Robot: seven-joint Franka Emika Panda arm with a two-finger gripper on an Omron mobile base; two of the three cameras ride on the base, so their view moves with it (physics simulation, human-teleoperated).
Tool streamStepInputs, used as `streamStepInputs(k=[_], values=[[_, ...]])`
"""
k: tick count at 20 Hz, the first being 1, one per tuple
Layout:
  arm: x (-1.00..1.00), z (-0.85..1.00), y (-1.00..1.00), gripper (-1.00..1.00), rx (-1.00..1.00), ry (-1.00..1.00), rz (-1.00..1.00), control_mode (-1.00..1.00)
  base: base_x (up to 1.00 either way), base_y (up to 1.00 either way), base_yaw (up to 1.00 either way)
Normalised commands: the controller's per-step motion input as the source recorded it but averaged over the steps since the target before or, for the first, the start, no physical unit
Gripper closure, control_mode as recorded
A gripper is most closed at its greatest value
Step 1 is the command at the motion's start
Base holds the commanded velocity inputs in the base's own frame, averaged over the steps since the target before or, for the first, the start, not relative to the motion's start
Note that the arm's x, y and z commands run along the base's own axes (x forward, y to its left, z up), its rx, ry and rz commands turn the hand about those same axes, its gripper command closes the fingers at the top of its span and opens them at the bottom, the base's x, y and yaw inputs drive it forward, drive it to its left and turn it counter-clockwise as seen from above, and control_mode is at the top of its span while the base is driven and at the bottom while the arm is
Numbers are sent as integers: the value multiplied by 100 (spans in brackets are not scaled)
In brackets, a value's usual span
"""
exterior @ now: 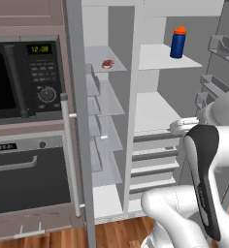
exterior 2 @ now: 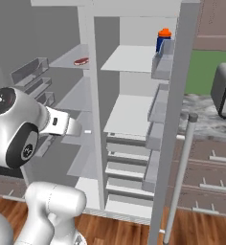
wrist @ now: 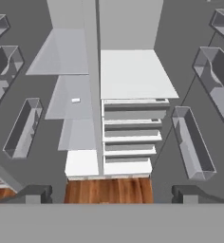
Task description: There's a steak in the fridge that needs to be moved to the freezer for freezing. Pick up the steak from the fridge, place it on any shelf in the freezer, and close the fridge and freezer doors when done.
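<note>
Both grey doors (exterior: pixel 78 121) stand open before us, wood floor (wrist: pixel 109 190) below. We see the steak (exterior: pixel 107 63) lying on the freezer's (exterior: pixel 104 121) top shelf (exterior: pixel 106 58). Our gripper (wrist: pixel 111 193) hangs spread wide, holding nothing, facing the fridge (exterior: pixel 160 97).

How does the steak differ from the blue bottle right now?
The steak is small, flat and red-pink; the blue bottle is taller, upright, orange-capped. The steak lies on the freezer's top shelf, the bottle on the fridge's broad white one. Both sit at top-shelf level, doors open.

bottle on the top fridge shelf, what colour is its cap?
Orange, on a blue bottle. The left base view shows it best.
</note>
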Motion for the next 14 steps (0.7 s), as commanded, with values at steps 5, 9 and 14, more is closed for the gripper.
streamStepInputs(k=[5,9,14], values=[[0,0,0,-100,0,0,0,100,-40,-25,0],[0,0,0,-100,0,0,0,100,-46,2,0],[-3,-1,3,-100,0,-1,0,-100,-37,0,0]])
